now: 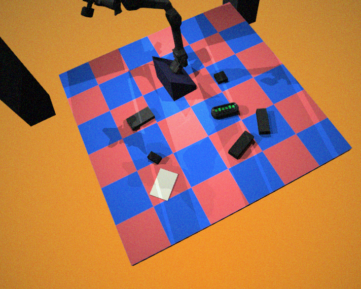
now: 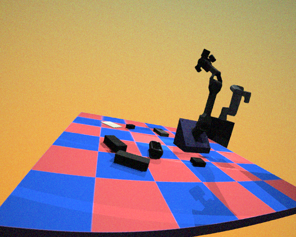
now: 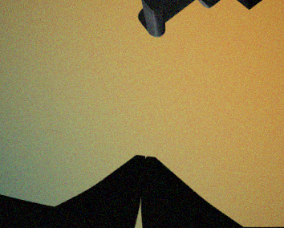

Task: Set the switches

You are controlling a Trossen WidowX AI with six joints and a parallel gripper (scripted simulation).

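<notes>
While face-up, controller unit (image 1: 225,111) (image 2: 155,150) with 6 switches (image 1: 224,108) crosswise in top view, right end higher; pincer (image 2: 206,53) (image 3: 144,165) closed, empty.

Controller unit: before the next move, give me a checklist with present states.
1. Unit within camera view: ok, the top and exterior views show it.
2. Unit on its base: ok, the green-marked switch row faces up.
3. Gripper free of any part: ok, its fingers are shut together on nothing.
4. Gripper away from the unit: ok, it is raised well above the bench.
5. Underside label read against the switches: cannot tell, the label is hidden in this pose.
6. Wrist view aimed at the unit: not ok, the unit is absent from it.
</notes>
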